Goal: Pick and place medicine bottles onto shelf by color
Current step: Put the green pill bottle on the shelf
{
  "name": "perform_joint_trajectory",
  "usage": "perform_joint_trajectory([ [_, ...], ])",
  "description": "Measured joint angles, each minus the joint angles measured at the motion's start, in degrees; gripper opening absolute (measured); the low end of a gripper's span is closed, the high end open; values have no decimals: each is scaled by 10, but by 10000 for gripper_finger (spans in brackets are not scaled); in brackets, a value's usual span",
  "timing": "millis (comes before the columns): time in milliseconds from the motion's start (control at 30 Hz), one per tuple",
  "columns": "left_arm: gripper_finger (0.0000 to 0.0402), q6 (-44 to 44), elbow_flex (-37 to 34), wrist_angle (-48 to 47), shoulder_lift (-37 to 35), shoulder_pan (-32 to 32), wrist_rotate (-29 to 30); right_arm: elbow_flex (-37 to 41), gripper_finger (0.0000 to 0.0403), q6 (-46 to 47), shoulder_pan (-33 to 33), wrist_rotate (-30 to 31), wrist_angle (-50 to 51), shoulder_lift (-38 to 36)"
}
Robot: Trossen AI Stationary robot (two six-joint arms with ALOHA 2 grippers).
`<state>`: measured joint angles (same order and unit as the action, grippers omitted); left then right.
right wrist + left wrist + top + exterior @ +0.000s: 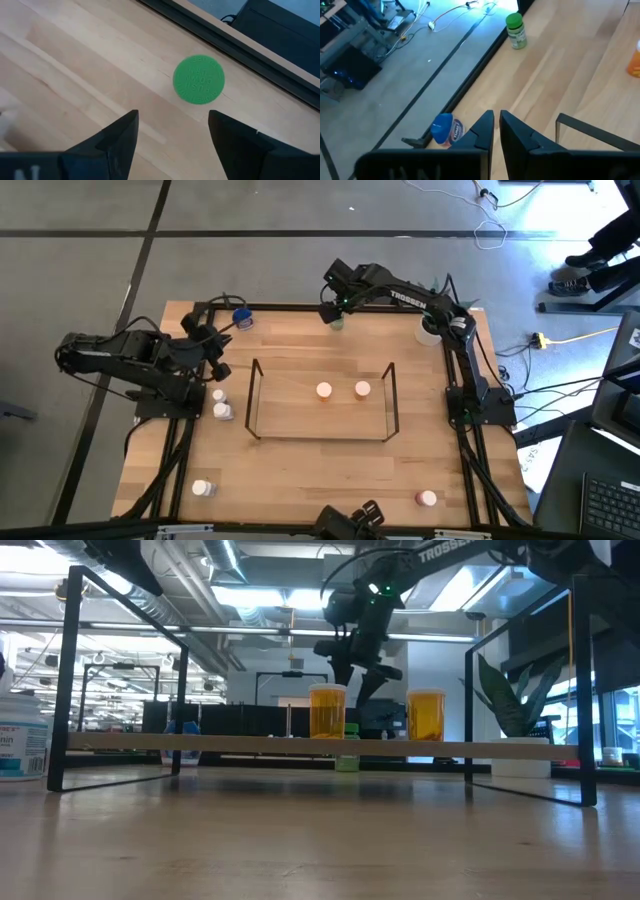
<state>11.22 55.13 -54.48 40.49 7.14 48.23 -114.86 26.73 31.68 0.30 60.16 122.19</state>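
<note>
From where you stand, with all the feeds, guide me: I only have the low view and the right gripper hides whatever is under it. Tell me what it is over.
Observer: The right gripper is open, looking straight down on a green-capped bottle; the cap sits ahead of the fingers, not between them.
Operator: Give me where that bottle stands.
Observer: On the table near its far edge, outside the shelf, as the high view shows.
Operator: Report the left arm.
Observer: The left gripper is at the table's far left corner, fingers nearly together, with a blue-capped bottle standing beside it by the edge.
Operator: Count what is on the shelf.
Observer: Two orange bottles, side by side.
</note>
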Motion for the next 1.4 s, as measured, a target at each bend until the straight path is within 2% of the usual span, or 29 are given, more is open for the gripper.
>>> perform_joint_trajectory([
  [233,25,1,0,0,0,0,9,0,241,0,0,0,-4,0],
  [500,25,2,0,0,0,0,-27,0,241,3,0,0,-11,0],
  [1167,25,2,0,0,0,0,-27,-1,241,43,0,-3,-39,0],
  [1400,25,2,0,0,0,0,-27,-1,256,16,0,3,-26,0],
])
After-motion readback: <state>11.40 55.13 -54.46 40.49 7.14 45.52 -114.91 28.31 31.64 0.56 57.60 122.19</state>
